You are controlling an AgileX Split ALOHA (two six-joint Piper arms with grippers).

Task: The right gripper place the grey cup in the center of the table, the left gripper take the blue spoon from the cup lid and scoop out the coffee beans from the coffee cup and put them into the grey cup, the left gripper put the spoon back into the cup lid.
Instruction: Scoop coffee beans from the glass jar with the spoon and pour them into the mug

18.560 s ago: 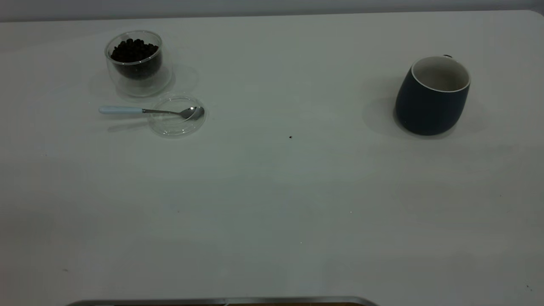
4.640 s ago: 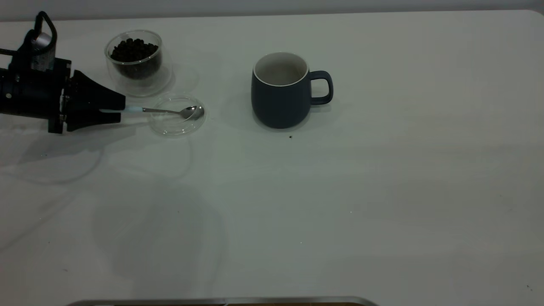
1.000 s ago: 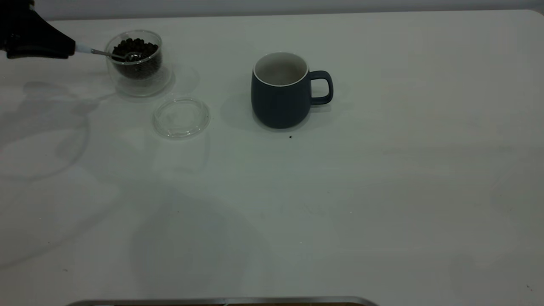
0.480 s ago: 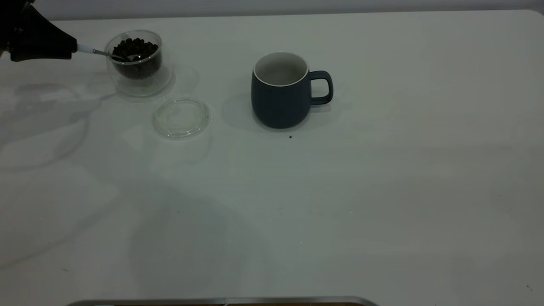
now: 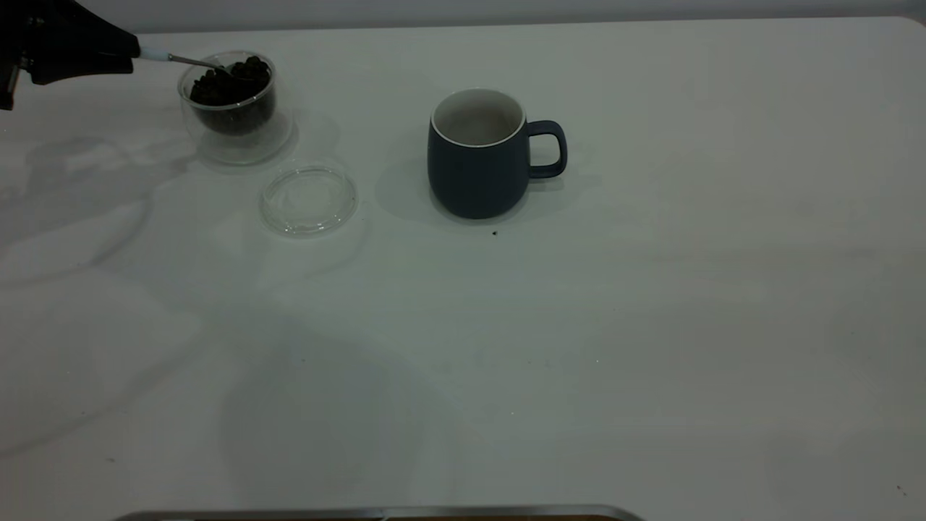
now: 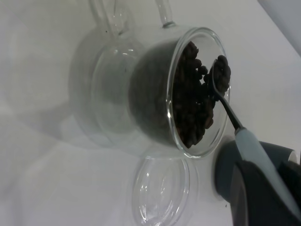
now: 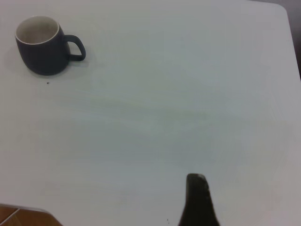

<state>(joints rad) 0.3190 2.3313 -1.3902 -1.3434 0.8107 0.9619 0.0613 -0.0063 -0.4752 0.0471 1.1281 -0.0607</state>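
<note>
The left gripper [image 5: 134, 54], fingers clamped on the blue spoon [image 5: 181, 59], lifts coffee beans [image 6: 222, 73] from the coffee cup [image 5: 233, 101]; next, I'd say, a level carry to the grey cup [image 5: 477, 155] mid-counter [image 5: 579, 325], right arm parked.

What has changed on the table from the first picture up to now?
The grey cup went from the table's right side to its centre, handle now pointing right. The left gripper took the blue spoon off the cup lid and now lifts its bowl, loaded with coffee beans, at the coffee cup rim. The lid shifted slightly right. The coffee cup stayed put; the right gripper is back over bare table.
</note>
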